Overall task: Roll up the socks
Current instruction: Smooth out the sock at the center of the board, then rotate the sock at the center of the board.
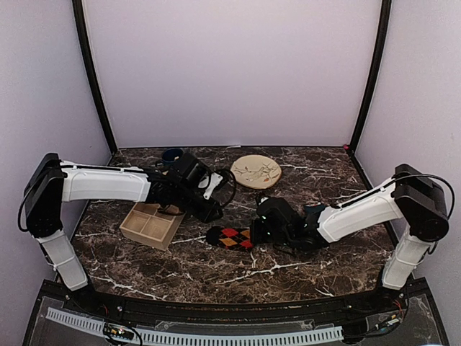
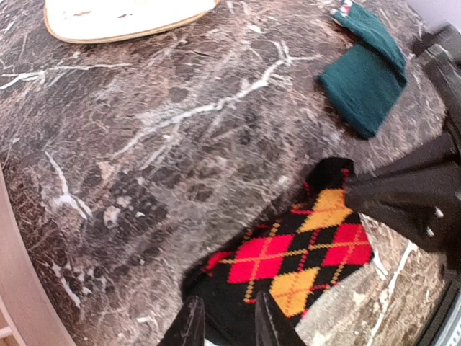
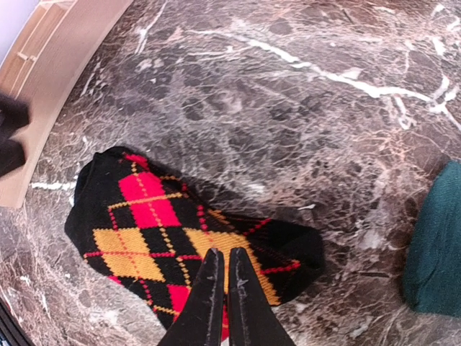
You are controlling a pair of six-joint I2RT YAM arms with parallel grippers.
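The black argyle sock (image 1: 230,236) with red and orange diamonds lies flat on the marble table (image 1: 216,277), between my two grippers. My left gripper (image 2: 227,324) is open, its fingers straddling the sock's (image 2: 302,252) black end; in the top view it (image 1: 214,210) sits just up-left of the sock. My right gripper (image 3: 223,256) is shut, its tips over an orange diamond near the folded black end of the sock (image 3: 144,223); in the top view it (image 1: 261,229) is at the sock's right end. The teal-green sock (image 2: 367,76) lies folded beyond it and also shows in the right wrist view (image 3: 436,245).
A wooden compartment tray (image 1: 151,225) stands left of the argyle sock, under my left arm. A round cream plate (image 1: 256,171) lies at the back centre. A dark blue mug (image 1: 171,155) stands at the back left. Black frame posts flank the table.
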